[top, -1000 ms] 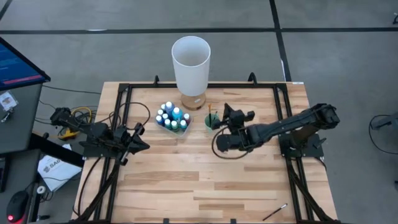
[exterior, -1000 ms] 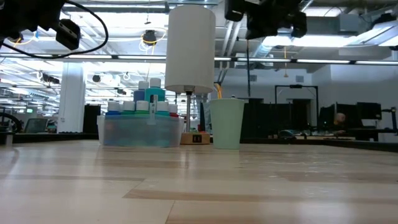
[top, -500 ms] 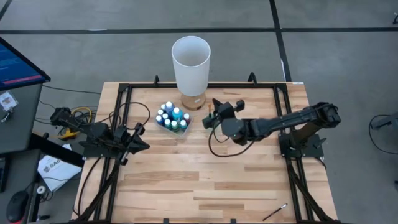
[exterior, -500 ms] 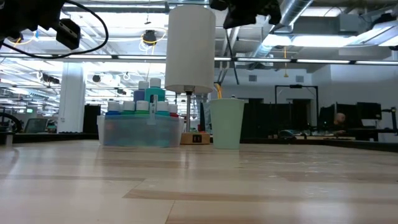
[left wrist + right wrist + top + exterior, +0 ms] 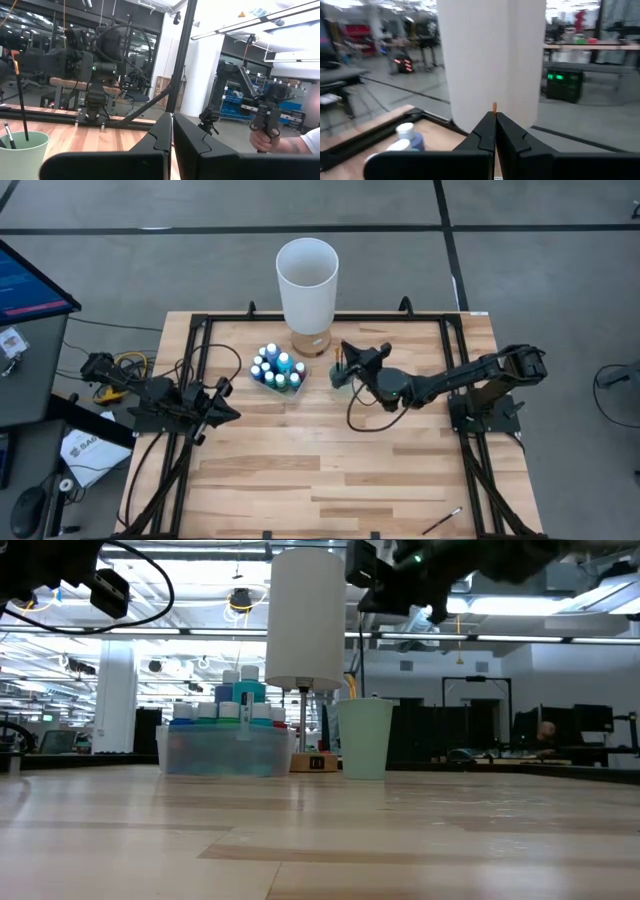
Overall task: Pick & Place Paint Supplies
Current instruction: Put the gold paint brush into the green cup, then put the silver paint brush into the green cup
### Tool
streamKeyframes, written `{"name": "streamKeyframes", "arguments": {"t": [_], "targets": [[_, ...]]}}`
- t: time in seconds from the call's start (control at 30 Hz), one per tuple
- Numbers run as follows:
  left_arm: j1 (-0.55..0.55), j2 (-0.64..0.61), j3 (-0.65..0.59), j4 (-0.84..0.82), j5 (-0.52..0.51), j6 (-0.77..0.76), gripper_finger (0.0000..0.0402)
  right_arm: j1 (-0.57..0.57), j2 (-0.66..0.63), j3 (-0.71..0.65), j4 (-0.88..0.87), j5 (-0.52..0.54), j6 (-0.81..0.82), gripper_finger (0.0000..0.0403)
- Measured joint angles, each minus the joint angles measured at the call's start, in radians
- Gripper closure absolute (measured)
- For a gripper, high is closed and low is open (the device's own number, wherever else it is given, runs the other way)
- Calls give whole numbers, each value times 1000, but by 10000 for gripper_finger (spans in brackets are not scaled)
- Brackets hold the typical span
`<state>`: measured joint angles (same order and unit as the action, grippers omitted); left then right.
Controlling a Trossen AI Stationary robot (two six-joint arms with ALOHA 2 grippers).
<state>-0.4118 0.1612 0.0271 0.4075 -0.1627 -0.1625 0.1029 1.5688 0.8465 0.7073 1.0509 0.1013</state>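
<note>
mostly done: paint bottles (image 5: 277, 369) are grouped in the clear tray (image 5: 228, 751), a brush stood in the green cup (image 5: 364, 739), above which the right gripper (image 5: 345, 364) holds another, fingers together, one brush (image 5: 441, 521) left at the table edge, left gripper (image 5: 228, 415) parked closed.

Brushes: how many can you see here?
3. The right gripper holds an orange-tipped brush at the green cup, and a shorter brush stands in the cup. A third brush lies at the table edge, far from the cup. More may be hidden.
</note>
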Motion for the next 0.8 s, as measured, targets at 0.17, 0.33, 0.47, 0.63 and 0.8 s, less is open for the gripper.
{"name": "streamKeyframes", "arguments": {"t": [0.17,0.33,0.47,0.63,0.8], "targets": [[0,0,0,3,0,0,400,-14,0,-111,158,-34,4,403],[0,0,0,6,0,0,400,-15,1,-140,178,-34,4,401],[0,0,0,7,0,0,400,-14,1,-140,170,-34,3,383],[0,0,0,6,0,0,400,-14,1,-140,161,-34,-9,321],[0,0,0,6,0,0,400,29,-10,-121,139,-32,-115,233]]}}
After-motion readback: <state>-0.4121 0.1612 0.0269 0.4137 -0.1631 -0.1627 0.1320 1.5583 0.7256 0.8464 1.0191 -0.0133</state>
